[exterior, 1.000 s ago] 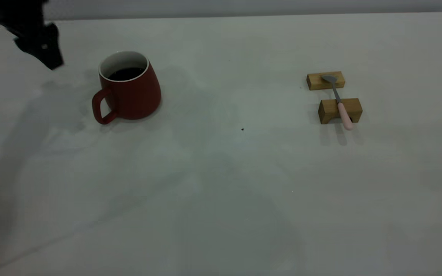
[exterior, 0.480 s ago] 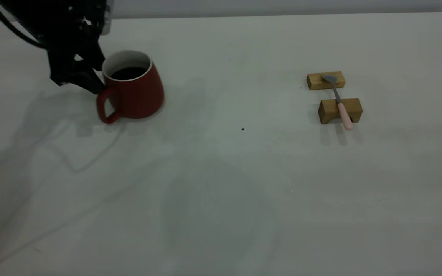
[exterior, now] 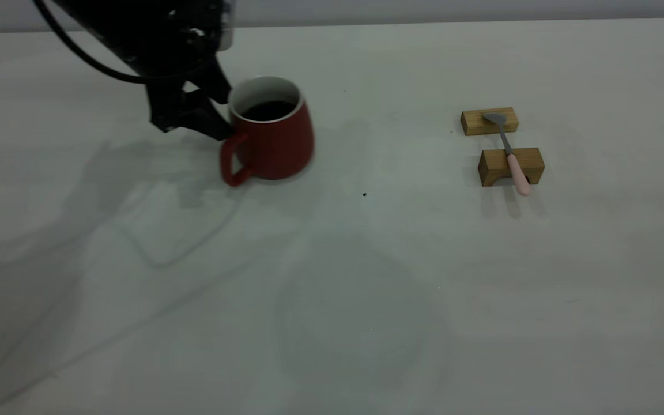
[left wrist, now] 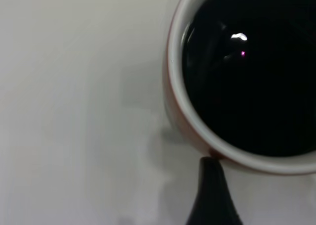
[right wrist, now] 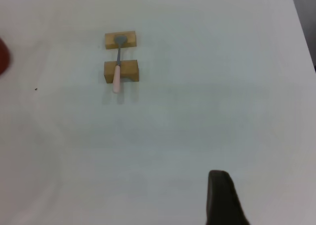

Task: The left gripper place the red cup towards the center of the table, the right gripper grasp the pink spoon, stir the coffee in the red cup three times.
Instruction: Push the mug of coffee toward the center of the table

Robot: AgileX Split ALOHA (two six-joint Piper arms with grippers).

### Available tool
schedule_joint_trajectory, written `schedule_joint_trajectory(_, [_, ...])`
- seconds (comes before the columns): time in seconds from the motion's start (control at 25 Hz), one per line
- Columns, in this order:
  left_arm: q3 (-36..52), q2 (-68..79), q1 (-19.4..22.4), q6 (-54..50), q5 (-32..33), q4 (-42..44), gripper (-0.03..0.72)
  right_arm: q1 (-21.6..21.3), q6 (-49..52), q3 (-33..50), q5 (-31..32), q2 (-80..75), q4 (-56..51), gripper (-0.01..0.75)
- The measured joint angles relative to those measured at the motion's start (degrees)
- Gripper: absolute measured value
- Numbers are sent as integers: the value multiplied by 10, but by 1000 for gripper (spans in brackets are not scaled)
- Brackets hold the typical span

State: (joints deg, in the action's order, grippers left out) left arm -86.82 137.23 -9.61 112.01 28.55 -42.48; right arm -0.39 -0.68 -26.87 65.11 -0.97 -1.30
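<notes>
The left hand [exterior: 217,118], fingers against the cup [exterior: 271,135] by its handle, gripper open, shifts it along the far counter [exterior: 332,300] toward centre; the spoon [exterior: 510,153] waits on blocks [exterior: 510,166] rightward, calling next for the right hand [right wrist: 224,200].

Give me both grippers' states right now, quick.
Left gripper: against the red cup near its handle; open.
Right gripper: off above the table, only one finger visible; open or shut cannot be told.

2 tan wooden blocks [exterior: 501,143], 1 behind the other
</notes>
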Motion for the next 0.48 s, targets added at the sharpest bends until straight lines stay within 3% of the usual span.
schedule_joint_trajectory(0.24, [0,0,-37,3,-19,-85,586,0,0,0,0,0,0,487])
schedule_joint_trajectory(0.48, [0,0,-64,12,-38,-104,586,0,0,0,0,0,0,487])
